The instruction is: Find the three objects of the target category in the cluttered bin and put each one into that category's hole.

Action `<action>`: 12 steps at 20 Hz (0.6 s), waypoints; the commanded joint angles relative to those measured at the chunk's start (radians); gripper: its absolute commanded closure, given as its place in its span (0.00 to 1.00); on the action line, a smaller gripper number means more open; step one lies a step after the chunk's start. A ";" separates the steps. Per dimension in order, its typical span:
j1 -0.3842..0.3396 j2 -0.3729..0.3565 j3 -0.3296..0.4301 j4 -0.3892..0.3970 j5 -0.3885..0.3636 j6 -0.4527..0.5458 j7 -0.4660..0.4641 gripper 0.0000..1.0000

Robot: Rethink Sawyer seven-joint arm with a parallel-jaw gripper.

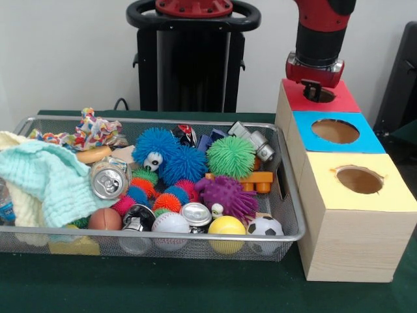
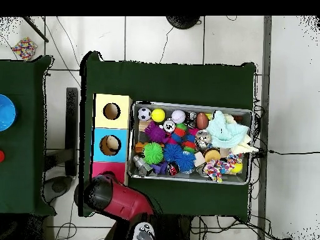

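The gripper (image 1: 318,91) sits right over the red hole (image 1: 319,96), likely for a drop; whether its fingers are spread, I cannot tell. Balls (image 1: 227,225) wait in the bin (image 1: 292,215) beside the box (image 1: 355,225).

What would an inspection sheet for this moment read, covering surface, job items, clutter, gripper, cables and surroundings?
Surface: green table, bare in front of the bin.
Job's things: wire mesh bin full of objects; wooden box beside it with red hole, blue hole and yellow hole.
Clutter: spiky balls in blue, green and purple; soccer ball, yellow ball, cans, mint cloth.
Gripper: gripper low over the red hole; open or shut cannot be told.
Cables: cables across the floor around the table.
Surroundings: tiled floor; second green table with a blue dish.
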 commanded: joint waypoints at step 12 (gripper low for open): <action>0.076 -0.111 -0.138 -0.091 -0.067 0.323 0.257 1.00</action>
